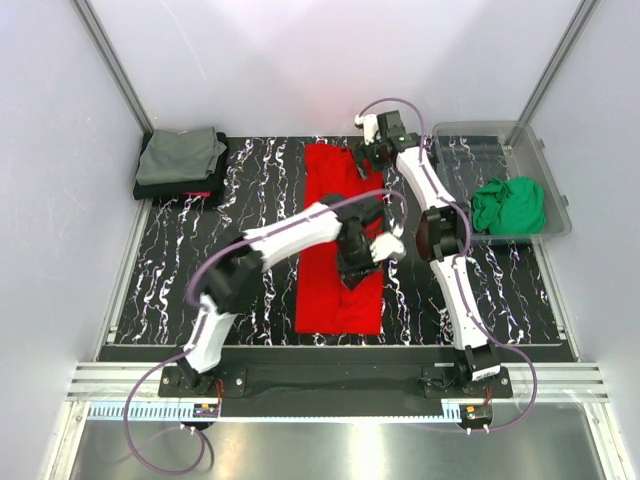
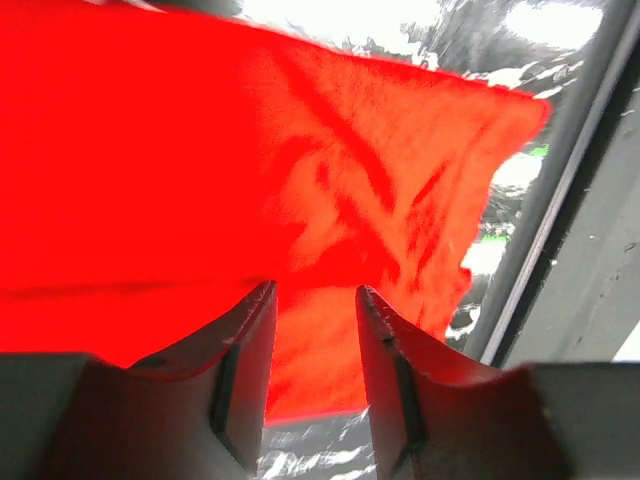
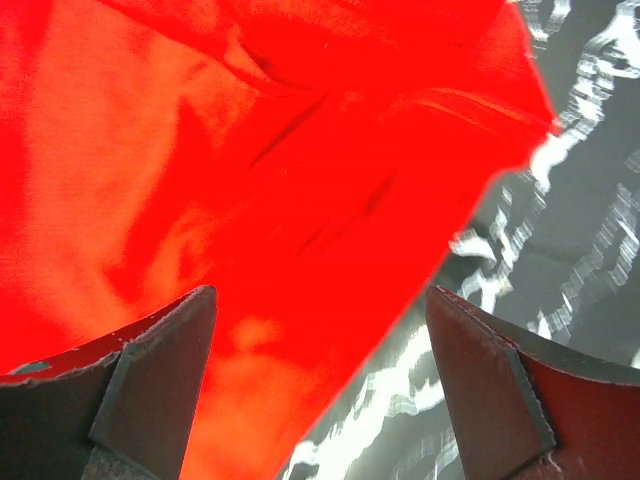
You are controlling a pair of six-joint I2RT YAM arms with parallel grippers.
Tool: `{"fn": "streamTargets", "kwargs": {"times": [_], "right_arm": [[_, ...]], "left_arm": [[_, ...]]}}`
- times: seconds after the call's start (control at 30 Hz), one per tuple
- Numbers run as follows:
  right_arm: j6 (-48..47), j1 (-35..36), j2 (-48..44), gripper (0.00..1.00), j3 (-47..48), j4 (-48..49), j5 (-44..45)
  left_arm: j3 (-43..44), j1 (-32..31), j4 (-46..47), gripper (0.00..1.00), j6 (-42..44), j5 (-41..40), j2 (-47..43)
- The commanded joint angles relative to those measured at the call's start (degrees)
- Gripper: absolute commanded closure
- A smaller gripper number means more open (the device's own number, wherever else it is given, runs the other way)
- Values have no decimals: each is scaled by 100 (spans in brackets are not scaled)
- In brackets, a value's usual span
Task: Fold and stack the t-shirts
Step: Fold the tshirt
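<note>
Top external view: we see the red t-shirt [image 1: 335,300] lying as a long narrow strip down the middle of the black marbled tabletop [image 1: 250,180]. The left gripper [image 1: 356,262] sits over the strip's middle, and the right gripper [image 1: 362,158] over its far end. The green t-shirt [image 1: 508,205] lies bunched in a clear bin [image 1: 555,190] at the right. The grey-olive t-shirt [image 1: 180,155] rests folded on the dark t-shirt [image 1: 175,188] at the far left corner.

Left wrist view: we find the left gripper [image 2: 315,292] released, its jaws a little apart with nothing pinched between them, and the red t-shirt [image 2: 200,150] just beyond the tips.

Right wrist view: the right gripper [image 3: 320,292] stands spread wide and grasps nothing. The red t-shirt [image 3: 200,150] fills the left beneath it, with tabletop [image 3: 560,250] showing at the right.
</note>
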Motion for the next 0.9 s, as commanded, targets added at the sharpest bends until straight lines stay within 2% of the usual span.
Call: {"fn": "streamTargets", "kwargs": {"times": [0.0, 0.07, 0.1, 0.13, 0.17, 0.2, 0.23, 0.3, 0.33, 0.37, 0.4, 0.47, 0.5, 0.67, 0.8, 0.87], "right_arm": [[695, -155, -1748, 7, -273, 26, -293], [1170, -182, -2697, 7, -1247, -89, -634], [1311, -182, -3022, 8, -1668, -159, -723], [1660, -208, -3660, 7, -2577, -168, -777], [1768, -226, -3997, 8, -3082, -177, -1055], [2013, -243, -4340, 8, -3583, -169, -1198], [2294, -261, -4935, 9, -4563, -169, -1329], [2515, -270, -5466, 11, -5482, -160, -1812], [2742, -270, -5912, 17, -6340, -160, -1997], [2875, -261, -6099, 19, -6748, -151, -2286], [2981, -270, -6267, 22, -7518, -125, -2419], [3359, -270, -6628, 25, -8226, -133, -2657], [3464, -261, -6733, 25, -8873, -133, -2719], [4256, -191, -7393, 29, -10450, -282, -3194], [4370, -6, -7700, 31, -11382, -161, -2957], [4537, 46, -7850, 32, -11621, 15, -2957]], "left_arm": [[118, 70, 408, 49, -251, -480, -1847], [-5, 342, 443, 42, -830, -341, -2219], [-267, 456, 469, 42, -1006, -253, -2508], [-452, 684, 504, 43, -1434, -287, -2659], [-706, 825, 765, 43, -1708, -305, -2817], [-1275, 992, 916, 43, -2016, -288, -3115], [-1541, 1359, 1144, 43, -2715, -148, -3231], [-2373, 1730, 1373, 43, -3317, 89, -3590], [-2614, 2037, 1496, 43, -3807, 212, -3697], [-2825, 2179, 1671, 43, -4029, 275, -3767], [-3184, 2311, 1769, 43, -4188, 397, -3855], [-3397, 2513, 1805, 41, -4347, 381, -3856], [-3686, 2584, 1875, 40, -4426, 424, -3812], [-4882, 3041, 2332, 33, -5173, 872, -3951], [-5900, 3042, 2753, 33, -5560, 1101, -4198], [-6113, 3033, 3026, 34, -5745, 1294, -4225]]}}
